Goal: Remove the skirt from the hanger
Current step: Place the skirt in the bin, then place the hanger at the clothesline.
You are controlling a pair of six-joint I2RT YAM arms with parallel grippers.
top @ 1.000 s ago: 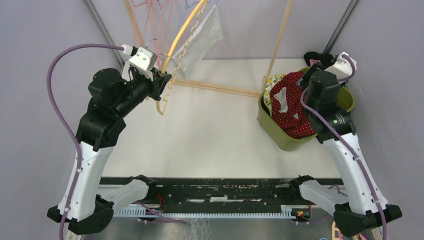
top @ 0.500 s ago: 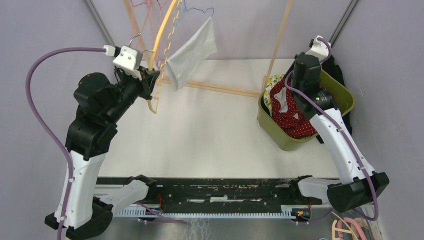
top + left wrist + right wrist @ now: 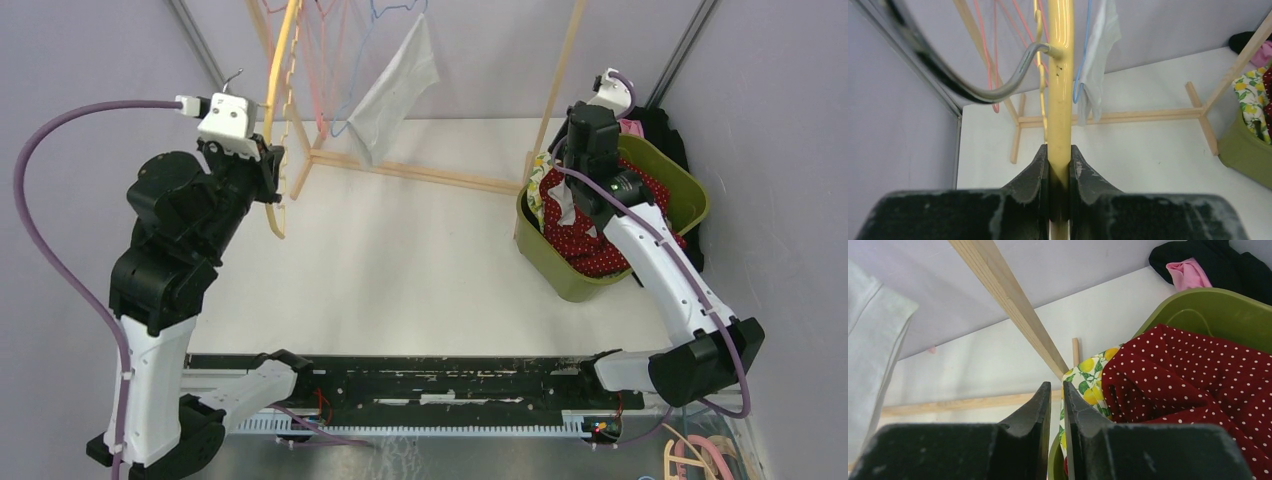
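Skirt (image 3: 585, 240), red with white dots, lies in the green bin (image 3: 562, 280), off the yellow hanger (image 3: 1060, 75) your left gripper (image 3: 1059, 150) clamps; your right gripper (image 3: 1057, 387) is closed, empty. Removal looks done; next, park that hanger on the rack (image 3: 420, 172)

Rack (image 3: 430, 178) stood at the back of the table (image 3: 420, 270), cloth (image 3: 395, 85) hanging from it. Hanger (image 3: 280, 110) was left of the rack, in the left gripper (image 3: 1059, 165). Bin (image 3: 560, 272) stood right, beside the rack's right post, clothes (image 3: 590, 245) inside, right gripper (image 3: 1057, 395) over its back-left rim.
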